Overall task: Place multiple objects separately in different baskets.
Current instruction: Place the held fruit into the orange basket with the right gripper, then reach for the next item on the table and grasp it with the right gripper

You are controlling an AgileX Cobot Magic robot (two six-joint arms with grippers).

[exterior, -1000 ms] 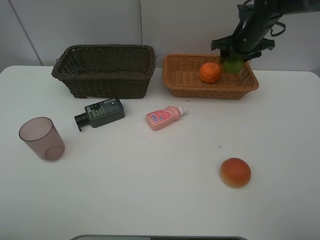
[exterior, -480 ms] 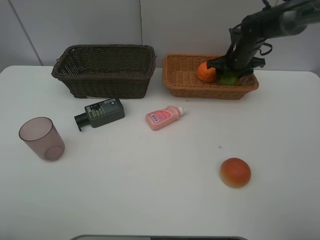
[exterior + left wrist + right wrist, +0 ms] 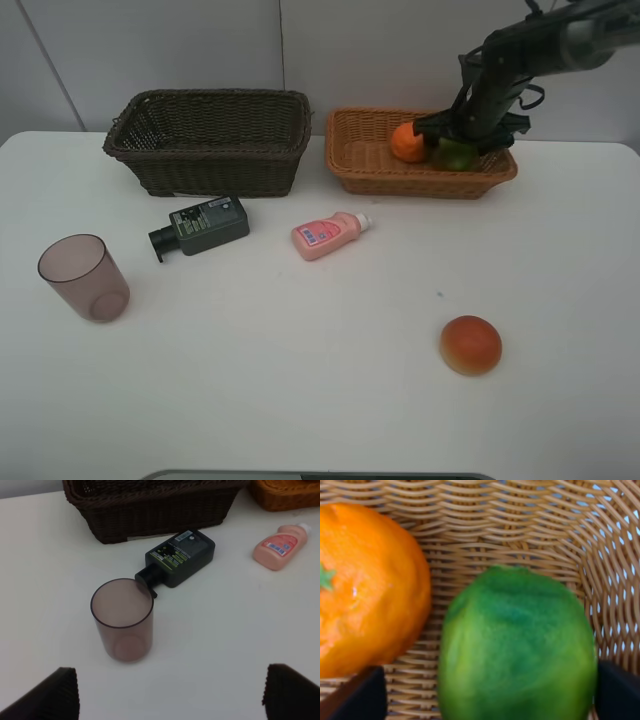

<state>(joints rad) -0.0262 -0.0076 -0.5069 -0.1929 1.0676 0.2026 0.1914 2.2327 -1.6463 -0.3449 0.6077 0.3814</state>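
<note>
My right gripper (image 3: pixel 462 136) is down inside the orange-tan basket (image 3: pixel 420 184), open around the green oval fruit (image 3: pixel 453 157). In the right wrist view the green fruit (image 3: pixel 520 650) lies on the basket floor (image 3: pixel 495 525) between my spread fingertips (image 3: pixel 357 697), next to the orange (image 3: pixel 365 585). The orange (image 3: pixel 407 143) lies just left of it. My left gripper (image 3: pixel 170 700) is open and empty above the table, near the mauve cup (image 3: pixel 122 617). The dark bottle (image 3: pixel 177 557) and the pink bottle (image 3: pixel 277 547) lie on the table. The red-orange fruit (image 3: pixel 470 345) sits at the front right.
The dark brown basket (image 3: pixel 210 170) stands at the back left, beside the orange-tan one. The cup (image 3: pixel 84 277) stands upright at the left, the dark bottle (image 3: pixel 200 226) and pink bottle (image 3: pixel 328 235) lie in front of the baskets. The wall runs close behind.
My right gripper came down from above the basket rim with the green fruit. The fruit now lies in the orange-tan basket beside the orange, which shifted slightly left.
</note>
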